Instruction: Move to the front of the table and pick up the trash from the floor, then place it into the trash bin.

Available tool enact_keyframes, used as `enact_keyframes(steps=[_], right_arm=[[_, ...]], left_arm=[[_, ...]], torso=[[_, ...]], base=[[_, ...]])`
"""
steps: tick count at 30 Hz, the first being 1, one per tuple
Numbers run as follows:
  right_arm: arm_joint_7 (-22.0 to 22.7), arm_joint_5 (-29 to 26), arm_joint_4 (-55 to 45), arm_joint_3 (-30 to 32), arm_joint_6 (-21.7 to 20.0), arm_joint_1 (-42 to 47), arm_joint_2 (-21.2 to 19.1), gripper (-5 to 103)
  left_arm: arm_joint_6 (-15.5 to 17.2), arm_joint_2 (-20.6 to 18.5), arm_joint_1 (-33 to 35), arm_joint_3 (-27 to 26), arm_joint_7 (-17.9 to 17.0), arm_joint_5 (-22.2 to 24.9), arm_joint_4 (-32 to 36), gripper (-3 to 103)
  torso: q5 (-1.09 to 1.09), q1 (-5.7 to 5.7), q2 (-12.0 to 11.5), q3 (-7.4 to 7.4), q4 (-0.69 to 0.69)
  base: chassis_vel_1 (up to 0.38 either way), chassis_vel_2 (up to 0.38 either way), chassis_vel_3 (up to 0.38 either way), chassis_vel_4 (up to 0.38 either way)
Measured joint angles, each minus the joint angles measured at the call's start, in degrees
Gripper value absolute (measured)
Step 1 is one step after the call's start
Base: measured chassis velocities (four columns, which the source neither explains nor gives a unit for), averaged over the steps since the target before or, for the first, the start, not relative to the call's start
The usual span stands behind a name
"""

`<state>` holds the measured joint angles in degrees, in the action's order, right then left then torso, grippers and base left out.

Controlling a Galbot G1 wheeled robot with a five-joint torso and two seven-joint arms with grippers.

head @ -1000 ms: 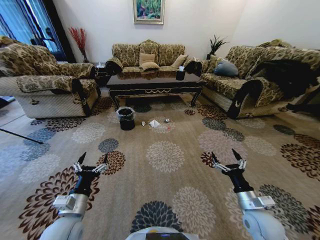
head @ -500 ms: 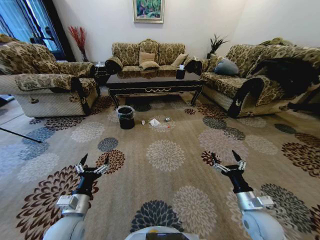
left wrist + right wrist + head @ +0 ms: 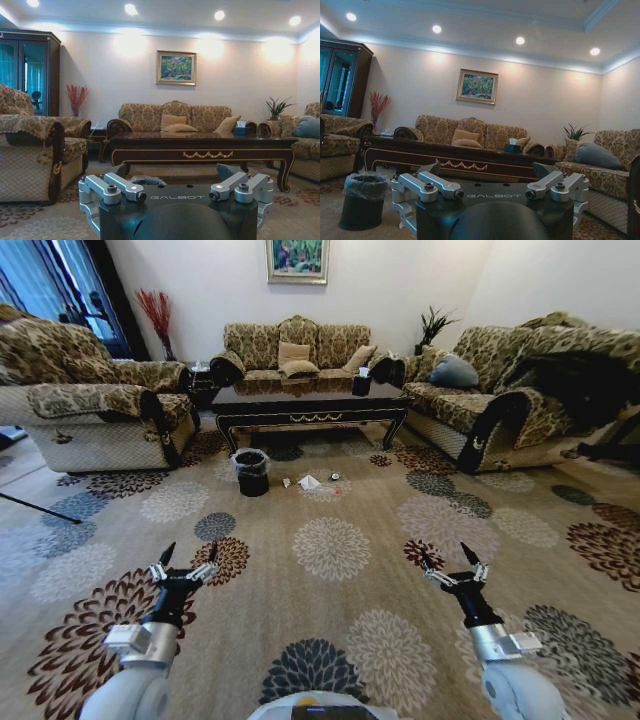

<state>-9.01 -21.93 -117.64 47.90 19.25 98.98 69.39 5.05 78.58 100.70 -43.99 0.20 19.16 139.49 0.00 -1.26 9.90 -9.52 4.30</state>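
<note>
Dark glossy wood marks the coffee table (image 3: 305,398) across the room from me, its gold scroll ornament facing my way, with a black tissue box (image 3: 361,386) standing on its top. On the flowered carpet (image 3: 330,550) in front of it sits the black trash bin (image 3: 251,472) with its greyish bag folded over the rim, and just to its right lies the trash: a folded white tissue (image 3: 309,482), a smaller white scrap (image 3: 286,483) between tissue and bin, and a small silvery ball (image 3: 334,477) beyond the tissue. All of it is well away from my hands. My left gripper (image 3: 186,561) is held level well above the carpet with its fingers spread wide and holding nothing. My right gripper (image 3: 447,561) is held a little lower on the other side, fingers likewise spread and empty. From my right wrist the bin (image 3: 362,199) stands before the table (image 3: 455,159).
</note>
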Motion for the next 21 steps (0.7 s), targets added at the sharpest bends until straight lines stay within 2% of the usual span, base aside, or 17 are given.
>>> enact_keyframes(steps=[21], right_arm=[[0.04, 0.25, 0.12, -0.20, 0.32, 0.18, 0.15, 100]], left_arm=[[-0.77, 0.46, 1.71, -0.20, 0.19, -1.52, 1.76, 100]], torso=[[-0.01, 0.95, -4.61, 3.66, 0.00]], base=[[0.000, 0.000, 0.000, 0.000]])
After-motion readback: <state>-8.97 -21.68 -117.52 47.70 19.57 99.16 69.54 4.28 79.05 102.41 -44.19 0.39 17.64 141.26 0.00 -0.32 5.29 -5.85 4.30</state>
